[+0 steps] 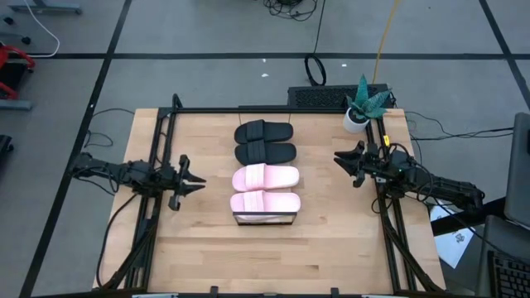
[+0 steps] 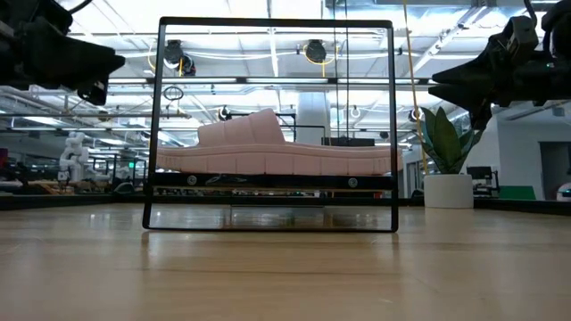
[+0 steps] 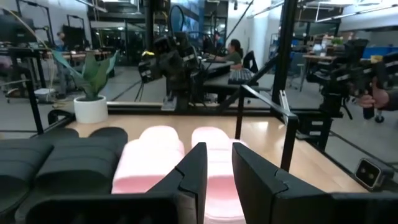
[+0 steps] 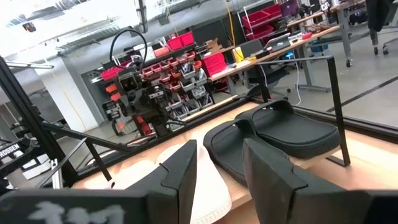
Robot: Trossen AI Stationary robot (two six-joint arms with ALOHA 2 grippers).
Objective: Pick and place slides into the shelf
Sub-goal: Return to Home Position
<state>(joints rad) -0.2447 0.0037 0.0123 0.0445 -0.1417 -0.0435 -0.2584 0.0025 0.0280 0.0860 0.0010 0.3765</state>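
Four slides (image 1: 265, 176) lie side by side on the shelf (image 1: 265, 220) mid-desk (image 1: 331, 248), so I'd pull both arms straight back, slowly. Left claw (image 1: 197, 180) and right claw (image 1: 341, 159) hang empty (fingers apart), well clear of them.

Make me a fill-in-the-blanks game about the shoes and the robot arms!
1. The shelf holds ___ slides in a row.
2. The two slides nearest the potted plant are ___.
3. The slide at the shelf's dark-lipped end is ___.
4. The left gripper and the right gripper are both ___, holding nothing.

Missing words: four; black; pink; open.
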